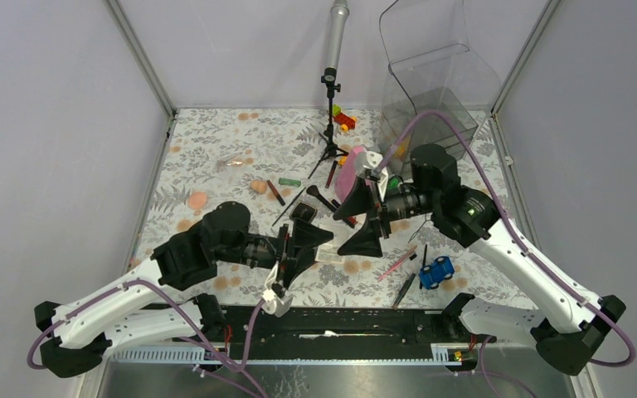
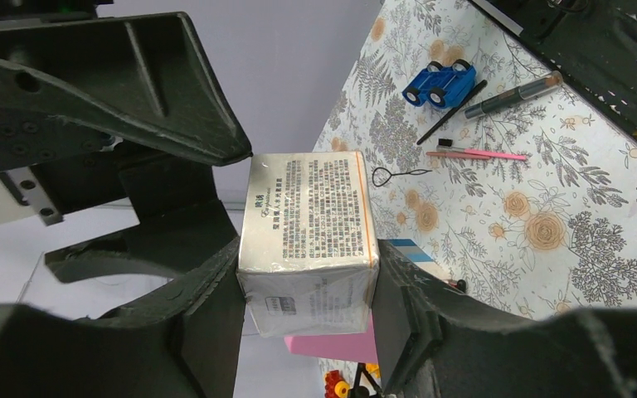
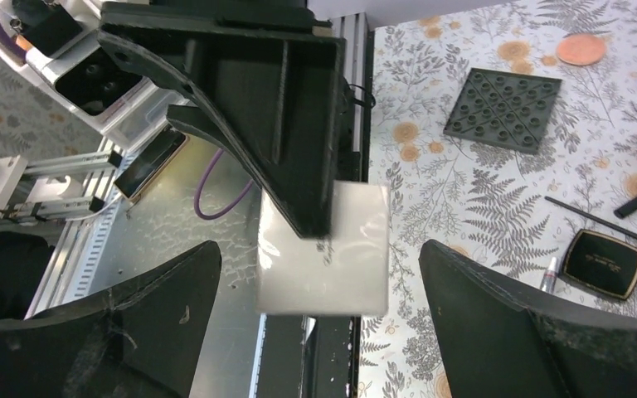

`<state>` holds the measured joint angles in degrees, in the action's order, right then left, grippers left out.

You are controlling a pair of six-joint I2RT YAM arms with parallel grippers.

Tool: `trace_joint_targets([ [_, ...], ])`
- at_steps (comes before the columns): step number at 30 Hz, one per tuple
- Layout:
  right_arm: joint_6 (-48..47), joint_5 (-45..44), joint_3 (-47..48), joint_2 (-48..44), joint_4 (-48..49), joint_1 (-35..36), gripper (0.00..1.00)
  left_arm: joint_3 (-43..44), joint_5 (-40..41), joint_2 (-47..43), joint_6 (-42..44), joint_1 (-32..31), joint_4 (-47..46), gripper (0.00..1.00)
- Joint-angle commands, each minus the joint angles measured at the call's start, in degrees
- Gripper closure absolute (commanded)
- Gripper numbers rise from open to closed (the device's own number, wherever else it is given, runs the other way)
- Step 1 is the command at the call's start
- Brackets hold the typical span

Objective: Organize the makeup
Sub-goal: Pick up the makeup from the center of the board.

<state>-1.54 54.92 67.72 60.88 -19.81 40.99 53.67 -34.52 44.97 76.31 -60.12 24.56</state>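
My left gripper (image 2: 307,290) is shut on a silver-white printed box (image 2: 311,207) and holds it above the table's near middle (image 1: 311,253). My right gripper (image 3: 319,247) is open, its jaws wide on either side of that box (image 3: 323,249) without touching it; it faces the left gripper (image 1: 326,246). On the table lie a black compact (image 3: 601,263), a flat dark square (image 3: 503,108), peach sponges (image 1: 197,200), a green tube (image 1: 289,181), a brush (image 1: 319,197), a pink pencil (image 2: 477,154) and a black pencil (image 2: 510,94).
A blue toy car (image 1: 436,272) sits at the near right. A pink object (image 1: 350,182) stands behind the right gripper. A clear container (image 1: 431,91), a tripod (image 1: 330,124) and toy blocks (image 1: 344,118) are at the back.
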Motion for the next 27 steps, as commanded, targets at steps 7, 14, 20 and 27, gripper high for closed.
trace_joint_targets([
  [7,-7.99,-4.39,6.34,4.46,-8.03,3.79,0.18,4.51,-1.17,0.46,3.42,-0.09,-1.03,1.0],
  [14,-9.18,-5.94,7.34,4.66,-10.39,3.8,0.19,4.32,-0.08,-0.07,4.05,-0.08,-0.12,1.0],
  [20,-9.2,-4.21,8.25,6.1,-11.72,3.76,0.15,4.25,0.23,0.12,4.31,-0.05,-0.12,1.0],
  [27,-9.18,-2.64,8.3,7.43,-12.25,3.83,0.17,4.55,1.02,0.32,4.85,-0.08,-0.12,1.0],
])
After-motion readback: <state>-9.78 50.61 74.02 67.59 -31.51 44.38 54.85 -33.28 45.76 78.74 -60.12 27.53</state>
